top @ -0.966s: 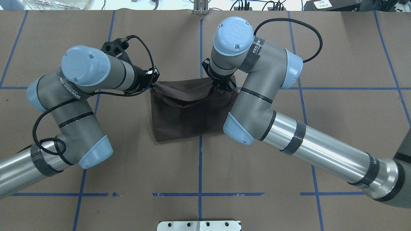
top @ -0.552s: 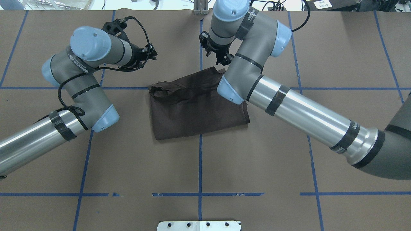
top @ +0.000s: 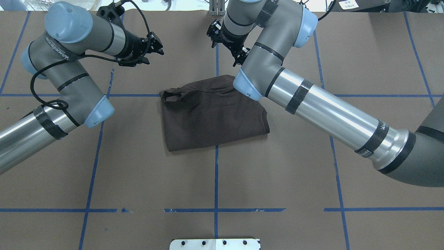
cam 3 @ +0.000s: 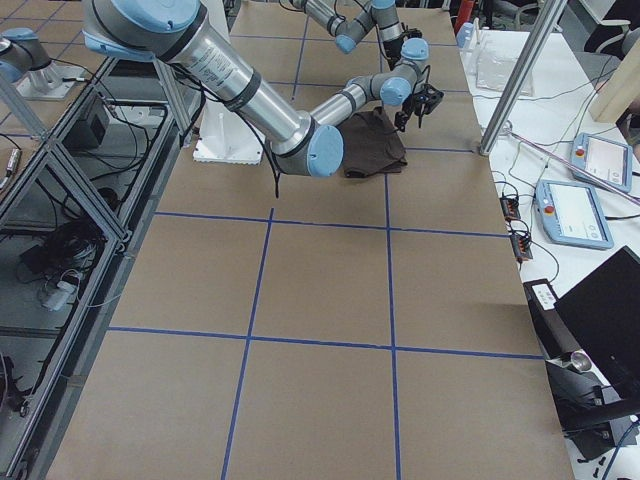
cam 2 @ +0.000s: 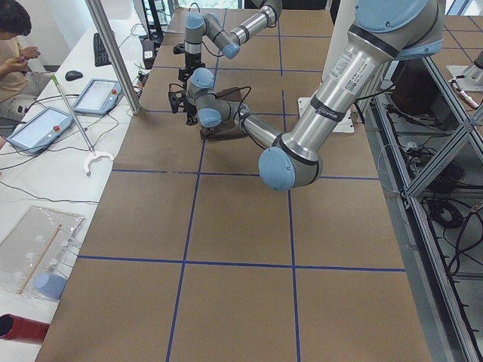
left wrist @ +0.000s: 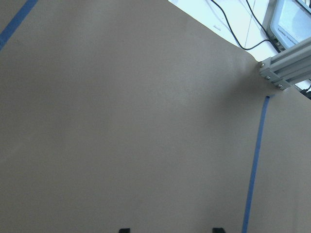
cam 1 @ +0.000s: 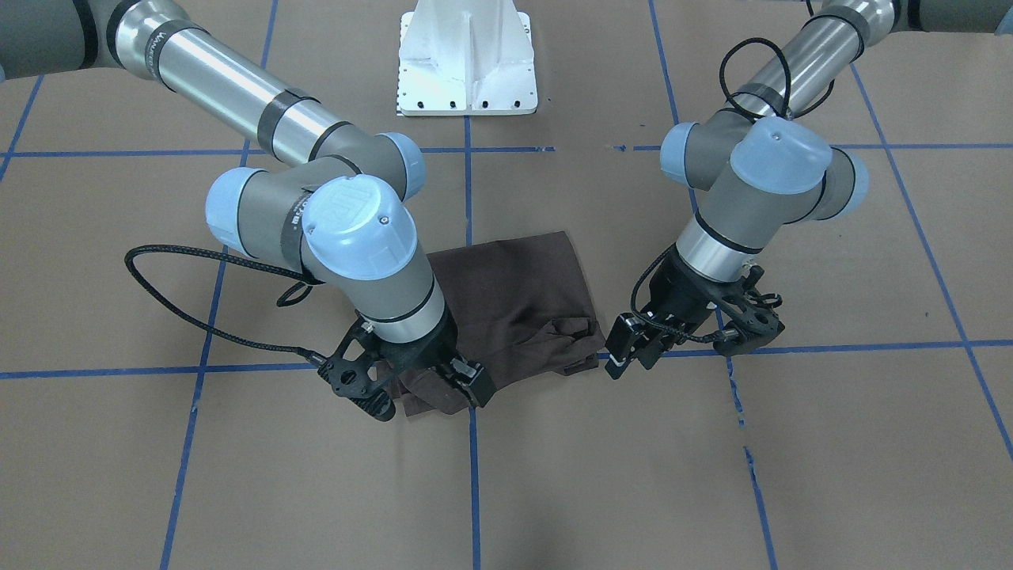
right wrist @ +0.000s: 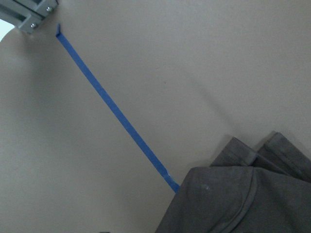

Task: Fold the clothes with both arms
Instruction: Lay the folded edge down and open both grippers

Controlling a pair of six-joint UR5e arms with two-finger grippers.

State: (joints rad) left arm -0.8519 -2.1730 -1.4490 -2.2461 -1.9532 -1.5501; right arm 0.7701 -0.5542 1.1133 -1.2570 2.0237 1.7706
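Lying folded, soft dark-brown T-shirt, rumpled edge; left tool and right tool released.

folded shirt flat on table, partly behind near left arm; far right arm beyond

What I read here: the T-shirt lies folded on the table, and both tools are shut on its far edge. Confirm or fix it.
Wrong on the grip. In the overhead exterior view the left tool and the right tool are both open, beyond the T-shirt's far edge, holding nothing. The T-shirt does lie folded on the table.
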